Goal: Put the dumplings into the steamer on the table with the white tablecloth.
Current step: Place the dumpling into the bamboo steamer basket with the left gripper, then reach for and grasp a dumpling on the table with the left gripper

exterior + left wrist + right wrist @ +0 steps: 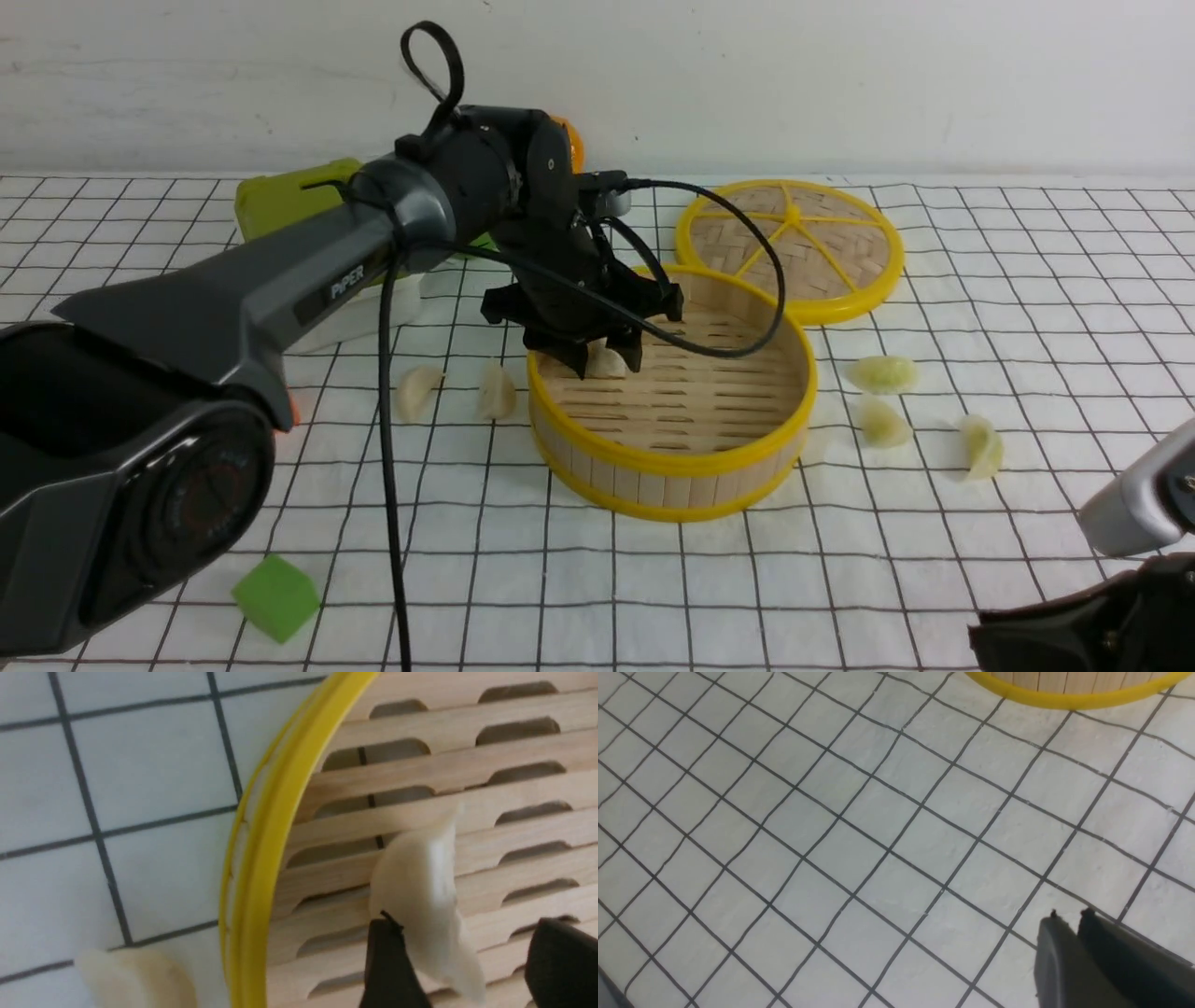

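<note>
Black and spread wide, your left tool [605, 362] hangs inside the steamer [672, 459] near its left wall. One dumpling [420, 896] lies loose between the jaws, against one finger and clear of the other, over the slats. On the gridded cloth [747, 579] covering the bench, two dumplings [497, 390] lie just left of the steamer and three dumplings [882, 422] lie to its right, while your right tool [1070, 917] sits at the near right, jaws pressed together above the cloth.
</note>
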{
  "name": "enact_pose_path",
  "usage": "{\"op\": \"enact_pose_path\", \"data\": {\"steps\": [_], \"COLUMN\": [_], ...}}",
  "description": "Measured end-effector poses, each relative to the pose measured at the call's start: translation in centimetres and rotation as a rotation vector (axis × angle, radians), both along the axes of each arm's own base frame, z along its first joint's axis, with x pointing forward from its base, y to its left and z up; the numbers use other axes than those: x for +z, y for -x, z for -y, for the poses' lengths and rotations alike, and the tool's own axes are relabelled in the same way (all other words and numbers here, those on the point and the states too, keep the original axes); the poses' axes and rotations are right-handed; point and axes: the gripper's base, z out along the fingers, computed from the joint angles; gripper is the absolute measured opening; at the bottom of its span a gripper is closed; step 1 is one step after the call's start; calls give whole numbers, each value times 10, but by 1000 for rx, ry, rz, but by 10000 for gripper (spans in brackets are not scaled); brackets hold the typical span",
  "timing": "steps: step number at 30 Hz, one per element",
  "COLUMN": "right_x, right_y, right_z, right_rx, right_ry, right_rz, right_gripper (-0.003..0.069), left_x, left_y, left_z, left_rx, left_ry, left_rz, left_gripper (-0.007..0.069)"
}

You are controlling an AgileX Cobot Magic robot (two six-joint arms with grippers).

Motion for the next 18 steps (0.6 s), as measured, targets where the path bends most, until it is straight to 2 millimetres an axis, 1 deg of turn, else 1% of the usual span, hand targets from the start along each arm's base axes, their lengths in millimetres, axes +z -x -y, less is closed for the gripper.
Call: {"op": "enact_pose_path", "data": {"steps": [2,4,5,6,7,10,11,12,14,16,18], "right_x": [0,0,0,0,0,1,1,1,1,1,1], "right_y": [0,0,0,0,0,-1,-1,-1,-1,-1,-1], "right_z": [0,0,0,0,0,0,0,0,0,0,0], "right_rx": [0,-1,-1,-4,-5,-9,-10,-11,-11,-11,-11], "right_ry": [0,-1,-1,-3,-7,-14,-14,-17,-17,-17,-17], "right_rz": [0,1,1,3,2,2,2,2,2,2,2], "right_gripper": [59,59,59,60,61,62,62,64,66,69,71], "left_x": [15,37,40,62,80,106,108,110,105,85,67], "left_y": [2,4,4,8,11,13,13,10,4,-5,-12], "left_z": [-5,-12,-13,-20,-25,-39,-41,-49,-59,-71,-78], "left_rx": [-1,11,13,29,43,86,93,128,167,199,219], "left_ry": [-46,-97,-102,-139,-162,-185,-185,-177,-154,-109,-87], "left_rz": [4,34,39,73,113,176,179,178,151,71,11], "left_gripper": [408,408,408,408,408,408,408,408,408,408,408]}}
